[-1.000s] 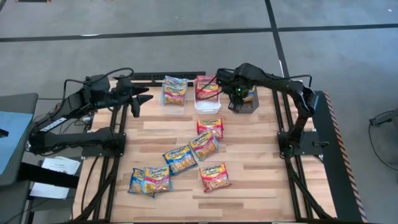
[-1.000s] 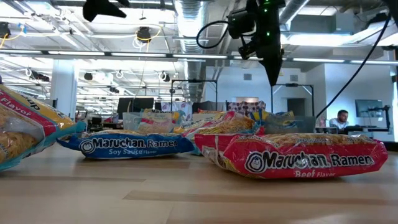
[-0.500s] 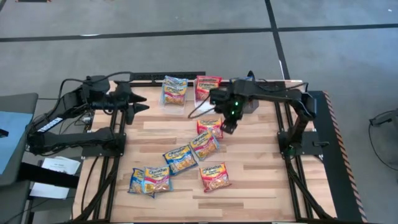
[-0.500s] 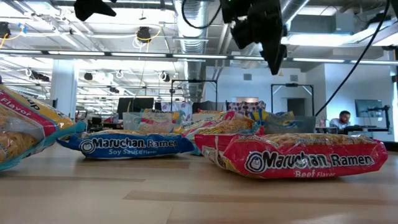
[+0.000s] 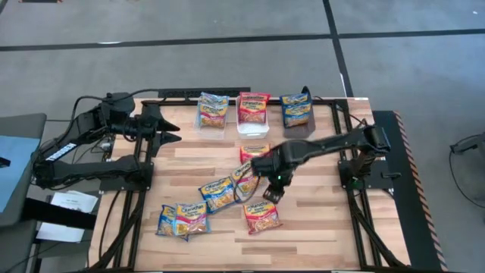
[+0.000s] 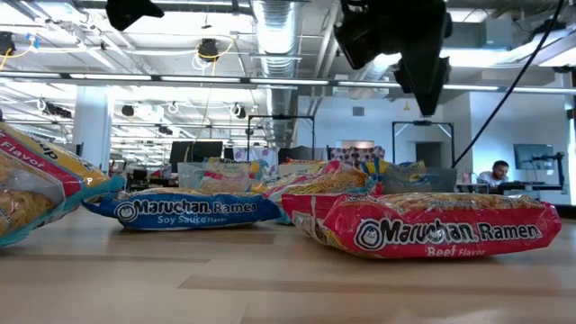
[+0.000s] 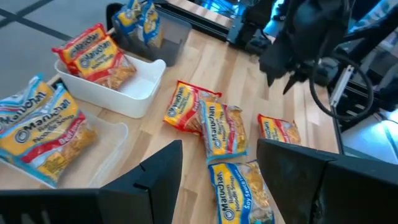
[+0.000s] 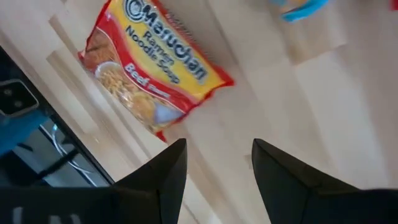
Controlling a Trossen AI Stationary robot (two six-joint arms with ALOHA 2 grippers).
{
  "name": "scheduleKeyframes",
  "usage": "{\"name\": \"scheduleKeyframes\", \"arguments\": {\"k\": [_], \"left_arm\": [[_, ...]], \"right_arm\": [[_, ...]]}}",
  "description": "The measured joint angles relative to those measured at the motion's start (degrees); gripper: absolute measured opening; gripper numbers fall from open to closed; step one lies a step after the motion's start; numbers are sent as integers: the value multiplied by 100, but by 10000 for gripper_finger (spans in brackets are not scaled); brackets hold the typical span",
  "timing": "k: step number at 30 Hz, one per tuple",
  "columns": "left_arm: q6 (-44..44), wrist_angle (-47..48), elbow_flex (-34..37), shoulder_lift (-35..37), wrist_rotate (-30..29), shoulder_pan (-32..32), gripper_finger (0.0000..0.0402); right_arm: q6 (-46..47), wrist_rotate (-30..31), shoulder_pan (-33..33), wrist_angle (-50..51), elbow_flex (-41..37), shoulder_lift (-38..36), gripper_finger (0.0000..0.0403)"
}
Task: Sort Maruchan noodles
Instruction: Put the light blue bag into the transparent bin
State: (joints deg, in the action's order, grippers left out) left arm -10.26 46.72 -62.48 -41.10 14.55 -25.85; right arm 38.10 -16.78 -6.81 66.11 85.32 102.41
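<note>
Several Maruchan noodle packets lie flat on the wooden table: a red beef packet (image 5: 262, 216) (image 8: 155, 68), a blue soy sauce packet (image 5: 218, 193), two red-edged ones (image 5: 251, 167) and a pair near the front left (image 5: 182, 220). My right gripper (image 5: 271, 189) (image 8: 217, 165) hangs open above the table, just on the far side of the beef packet, pointing steeply down. My left gripper (image 5: 170, 129) (image 7: 221, 180) is open and raised at the far left, holding nothing.
Along the far edge stand three bins. The clear one (image 5: 213, 130) holds a packet with pink on it, the white one (image 5: 253, 129) a red packet, and the grey one (image 5: 296, 108) a blue packet. Bare wood lies at the front right (image 5: 318, 227).
My right gripper has swung from over the grey bin toward the near edge and down, tipping steeper, and now hangs over the loose packets. With it gone, the blue packet in the grey bin shows. The packets on the table have not moved.
</note>
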Motion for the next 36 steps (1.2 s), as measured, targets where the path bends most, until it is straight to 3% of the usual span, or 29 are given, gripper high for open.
{"name": "scheduleKeyframes", "arguments": {"k": [11,19,27,36], "left_arm": [[70,70,0,0,168,0,194],[81,67,0,0,168,0,194],[71,55,2,-13,168,0,194],[12,54,2,-15,122,0,194]], "right_arm": [[1690,286,-642,-2757,-853,2,202],[1891,977,-300,-4121,-905,0,202],[1598,876,459,-3970,-905,0,202],[1212,778,934,-2726,-905,0,202]]}}
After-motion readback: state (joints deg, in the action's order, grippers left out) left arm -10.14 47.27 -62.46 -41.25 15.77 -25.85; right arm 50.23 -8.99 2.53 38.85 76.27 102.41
